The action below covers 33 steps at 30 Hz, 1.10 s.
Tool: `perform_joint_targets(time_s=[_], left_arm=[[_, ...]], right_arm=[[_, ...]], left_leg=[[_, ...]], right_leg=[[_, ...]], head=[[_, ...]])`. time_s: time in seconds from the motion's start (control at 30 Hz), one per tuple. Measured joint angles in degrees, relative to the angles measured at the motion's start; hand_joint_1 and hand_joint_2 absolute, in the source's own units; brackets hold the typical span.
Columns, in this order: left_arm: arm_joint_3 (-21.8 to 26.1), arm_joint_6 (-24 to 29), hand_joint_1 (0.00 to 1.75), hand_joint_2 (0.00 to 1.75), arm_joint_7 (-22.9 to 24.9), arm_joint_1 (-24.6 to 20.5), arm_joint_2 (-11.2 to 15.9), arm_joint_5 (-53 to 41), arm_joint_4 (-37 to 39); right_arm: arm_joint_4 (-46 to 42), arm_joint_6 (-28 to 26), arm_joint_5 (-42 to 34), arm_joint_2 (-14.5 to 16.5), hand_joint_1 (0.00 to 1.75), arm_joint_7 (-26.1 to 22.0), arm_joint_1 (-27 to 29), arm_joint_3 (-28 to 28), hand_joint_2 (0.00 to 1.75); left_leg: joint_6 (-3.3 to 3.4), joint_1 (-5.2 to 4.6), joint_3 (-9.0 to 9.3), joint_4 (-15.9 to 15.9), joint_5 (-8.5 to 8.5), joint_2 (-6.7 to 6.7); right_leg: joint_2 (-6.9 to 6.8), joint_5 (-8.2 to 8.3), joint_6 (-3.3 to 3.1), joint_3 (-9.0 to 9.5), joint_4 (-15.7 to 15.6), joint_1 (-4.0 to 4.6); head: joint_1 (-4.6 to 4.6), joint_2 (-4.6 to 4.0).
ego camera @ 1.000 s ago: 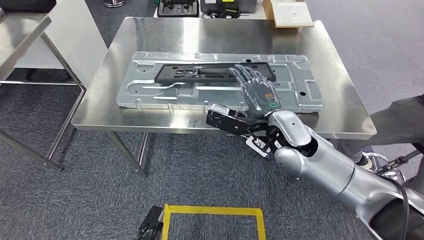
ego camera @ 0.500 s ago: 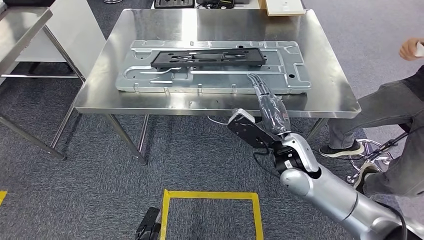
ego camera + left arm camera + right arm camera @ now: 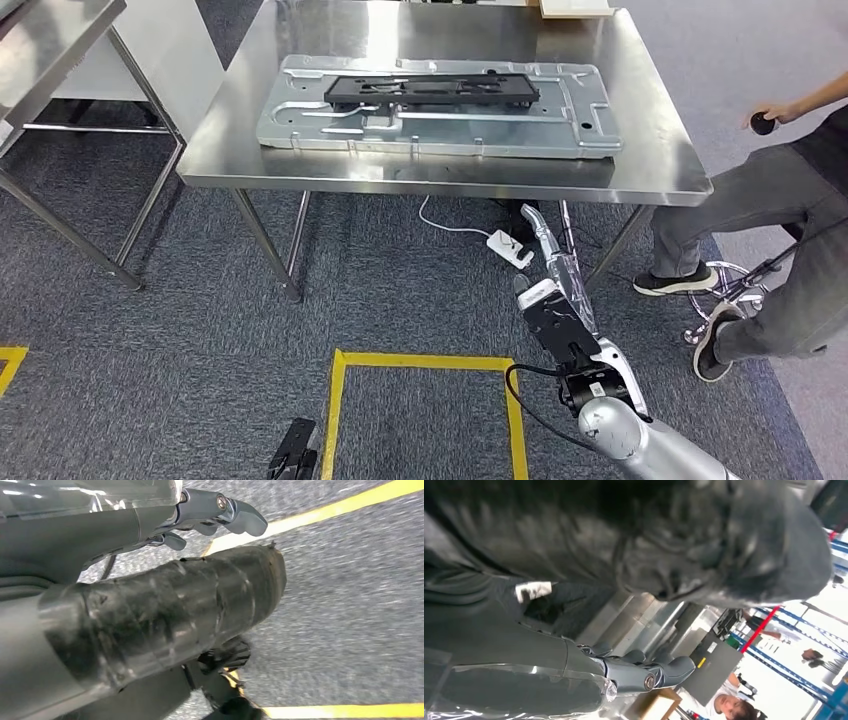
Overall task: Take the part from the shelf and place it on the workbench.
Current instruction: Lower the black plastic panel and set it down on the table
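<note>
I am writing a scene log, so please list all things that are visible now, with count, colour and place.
workbench: one, bare steel, in the middle ahead of the robot.
metal panel: one, silver-grey, flat on the workbench.
black part: one, black, lying on the metal panel.
second steel table: one, steel, far left.
power strip: one, white with a white cable, on the floor under the workbench.
yellow tape: a square outline, yellow, on the grey carpet near the robot.
stool: one, chrome base, at the right.
person: one, grey trousers, seated at the right, small dark ball in one hand.
right hand: one, dark, lowered below the workbench edge, holding nothing.
left hand: one, grey, hanging over the floor.
</note>
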Motion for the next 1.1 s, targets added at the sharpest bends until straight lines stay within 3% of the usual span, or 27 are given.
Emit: perform_joint_targets(time_s=[0.07, 0.13, 0.17, 0.2, 0.27, 0.3, 0.33, 0.37, 0.4, 0.43, 0.47, 0.53, 0.57, 0.6, 0.67, 0.7, 0.77, 0.83, 0.87, 0.9, 1.0, 1.03, 1.1], left_arm=[[0.0, 0.1, 0.0, 0.0, -0.1, 0.0, 0.1, 0.1, 0.0], [0.0, 0.1, 0.0, 0.0, -0.1, 0.2, 0.2, 0.3, 0.0], [0.0, 0.2, 0.0, 0.0, -0.1, 0.3, 0.2, 0.5, 0.0], [0.0, 0.4, 0.0, 0.0, 0.0, 0.5, 0.3, 0.8, 0.0], [0.0, 0.9, 0.0, 0.0, 0.1, 0.7, 0.4, 1.4, 0.0], [0.0, 1.1, 0.0, 0.0, 0.1, 0.7, 0.4, 1.8, 0.0], [0.0, 1.4, 0.0, 0.0, 0.1, 0.8, 0.5, 2.1, 0.0], [0.0, 1.6, 0.0, 0.0, 0.1, 1.0, 0.5, 2.5, 0.0], [0.0, 1.9, 0.0, 0.0, 0.1, 1.3, 0.6, 2.8, 0.0], [0.0, 2.1, 0.0, 0.0, 0.2, 1.6, 0.7, 3.1, 0.0], [0.0, 2.4, 0.0, 0.0, 0.2, 1.8, 0.9, 3.4, 0.0], [0.1, 2.8, 0.0, 0.0, 0.4, 1.9, 1.0, 3.9, 0.0], [0.1, 3.0, 0.0, 0.0, 0.5, 2.0, 1.1, 4.1, 0.0], [0.2, 3.2, 0.0, 0.0, 0.6, 2.2, 1.1, 4.3, 0.0], [0.2, 3.5, 0.0, 0.0, 1.0, 2.8, 1.2, 4.6, 0.0], [0.2, 3.8, 0.0, 0.0, 1.2, 3.0, 1.2, 4.7, 0.0], [0.2, 4.1, 0.0, 0.0, 1.6, 3.2, 1.2, 4.8, 0.0], [0.2, 4.2, 0.0, 0.0, 2.0, 3.2, 1.2, 4.7, 0.0], [0.2, 4.2, 0.0, 0.0, 2.3, 3.3, 1.2, 4.6, 0.0], [0.2, 4.2, 0.0, 0.0, 2.5, 3.4, 1.2, 4.5, 0.0], [0.2, 4.1, 0.0, 0.0, 3.1, 3.4, 1.2, 4.3, 0.0], [0.2, 4.0, 0.0, 0.0, 3.3, 3.3, 1.2, 4.2, 0.0], [0.2, 3.5, 0.0, 0.0, 4.0, 3.3, 1.3, 3.9, 0.0]], right_arm=[[-0.1, -0.5, -2.4, 0.6, 0.0, -2.9, 1.5, -0.9, 0.0], [0.1, -1.3, -6.1, 1.2, 0.0, -6.5, 4.3, -1.6, 0.0], [0.4, -1.7, -8.5, 1.5, 0.0, -8.4, 5.8, -1.8, 0.0], [0.9, -2.3, -11.0, 2.0, 0.0, -10.4, 7.1, -1.9, 0.0], [3.0, -4.4, -15.6, 3.0, 0.0, -14.0, 9.5, -2.0, 0.0], [4.5, -5.8, -17.3, 3.6, 0.0, -15.7, 10.7, -2.1, 0.0], [6.5, -7.1, -18.5, 4.2, 0.0, -17.3, 12.0, -2.2, 0.0], [8.8, -7.9, -19.3, 4.9, 0.0, -19.0, 13.5, -2.3, 0.0], [11.8, -8.4, -19.9, 5.7, 0.0, -20.8, 14.9, -2.7, 0.0], [15.0, -8.5, -20.2, 6.7, 0.0, -22.7, 16.1, -3.2, 0.0], [18.2, -8.6, -20.5, 7.7, 0.0, -24.6, 17.0, -3.9, 0.0], [25.2, -8.6, -21.6, 9.9, 0.0, -28.2, 17.9, -6.0, 0.0], [28.8, -8.6, -22.6, 10.9, 0.0, -29.7, 18.1, -7.2, 0.0], [32.4, -8.5, -23.9, 12.0, 0.0, -30.9, 18.0, -8.3, 0.0], [40.7, -7.4, -28.6, 13.7, 0.0, -31.6, 17.5, -9.9, 0.0], [44.7, -6.2, -31.1, 14.5, 0.0, -30.9, 17.2, -10.5, 0.0], [52.6, -3.1, -34.8, 15.9, 0.0, -27.9, 16.2, -11.3, 0.0], [58.8, -0.1, -35.9, 17.3, 0.0, -23.6, 15.2, -11.8, 0.0], [61.1, 1.1, -36.0, 17.9, 0.0, -21.4, 14.9, -11.8, 0.0], [63.4, 2.0, -36.0, 18.5, 0.0, -19.2, 14.6, -11.9, 0.0], [69.9, 4.1, -36.2, 20.3, 0.0, -13.0, 13.5, -11.9, 0.0], [71.6, 4.9, -36.2, 20.8, 0.0, -11.2, 13.2, -11.9, 0.0], [74.3, 6.3, -35.4, 21.9, 0.0, -7.7, 12.9, -11.9, 0.0]], left_leg=[[-0.64, -0.16, -0.87, 0.6, 0.94, 0.12], [-1.25, -0.01, -1.12, 0.5, 1.51, 0.1], [-1.63, 0.11, -1.46, 1.1, 0.59, 0.07], [-2.05, 0.27, -2.01, 2.7, -1.54, 0.04], [-2.83, 0.52, -3.41, 8.5, -7.71, 0.05], [-3.07, 0.62, -3.86, 11.9, -9.99, 0.05], [-3.2, 0.67, -3.84, 14.5, -10.78, 0.04], [-3.22, 0.7, -3.11, 15.8, -10.1, 0.03], [-3.11, 0.71, -1.56, 15.5, -8.51, 0.02], [-2.86, 0.7, 0.86, 13.4, -7.03, -0.02], [-2.45, 0.6, 3.98, 10.0, -6.68, -0.08], [-1.63, 0.25, 9.58, 1.9, -8.63, -0.18], [-1.24, 0.01, 10.99, -0.6, -9.7, -0.2], [-0.9, -0.13, 11.44, -2.0, -9.92, -0.19], [-0.11, -0.08, 11.22, -2.9, -8.67, -0.1], [0.37, 0.02, 11.03, -3.4, -7.94, -0.01], [1.09, 0.02, 10.17, -3.6, -6.77, 0.14], [1.22, -0.12, 8.94, -3.3, -6.08, -0.05], [1.15, -0.14, 8.42, -3.0, -5.89, -0.26], [1.03, -0.11, 7.94, -2.6, -5.75, -0.56], [0.39, -0.08, 6.5, -0.8, -5.84, -1.62], [0.11, -0.13, 6.05, -0.3, -5.89, -1.94], [-0.45, -0.18, 5.51, 0.3, -5.8, -2.53]], right_leg=[[-0.03, -2.0, -0.44, 2.61, -4.6, 0.32], [-0.26, -1.39, -1.22, 2.02, -5.0, 0.27], [-0.43, -0.81, -1.68, 1.55, -5.0, 0.19], [-0.58, -0.17, -2.1, 0.95, -5.1, 0.08], [-0.7, 1.11, -2.68, -0.49, -5.1, 0.04], [-0.75, 1.75, -2.78, -1.34, -5.1, 0.06], [-0.84, 2.37, -2.8, -2.17, -5.0, 0.08], [-0.92, 3.0, -2.74, -3.08, -4.9, 0.12], [-0.98, 3.61, -2.66, -4.05, -4.7, 0.16], [-0.99, 4.15, -2.57, -4.99, -4.5, 0.2], [-0.95, 4.64, -2.42, -5.87, -4.2, 0.25], [-0.9, 5.55, -1.88, -6.82, -4.2, 0.29], [-0.92, 6.07, -1.5, -6.91, -4.3, 0.23], [-0.95, 6.61, -1.08, -6.86, -4.7, 0.15], [-0.87, 6.87, -0.46, -7.04, -4.7, 0.12], [-0.71, 5.71, -0.34, -7.69, -3.4, 0.2], [-0.31, 1.09, -0.32, -10.34, 2.8, 0.29], [-0.12, -2.62, -0.26, -12.46, 9.7, 0.34], [-0.1, -2.92, -0.2, -12.14, 10.7, 0.29], [-0.05, -2.27, -0.15, -10.63, 9.4, 0.2], [1.63, 0.58, -0.1, -3.3, -1.3, -0.27], [2.11, 0.8, -0.29, -2.12, -3.2, -0.33], [1.92, 0.78, -1.0, -2.0, -3.6, -0.13]], head=[[0.0, 0.0], [0.05, 0.0], [0.01, 0.0], [-0.08, 0.0], [-0.32, 0.0], [-0.38, 0.0], [-0.37, 0.0], [-0.39, 0.0], [-0.41, 0.0], [-0.43, 0.0], [-0.44, 0.0], [-0.4, 0.0], [-0.42, 0.0], [-0.45, 0.0], [-0.44, -0.01], [-0.37, -0.01], [-0.12, -0.01], [0.02, 0.0], [0.03, 0.0], [0.03, 0.0], [0.09, 0.0], [0.08, 0.0], [0.09, 0.0]])
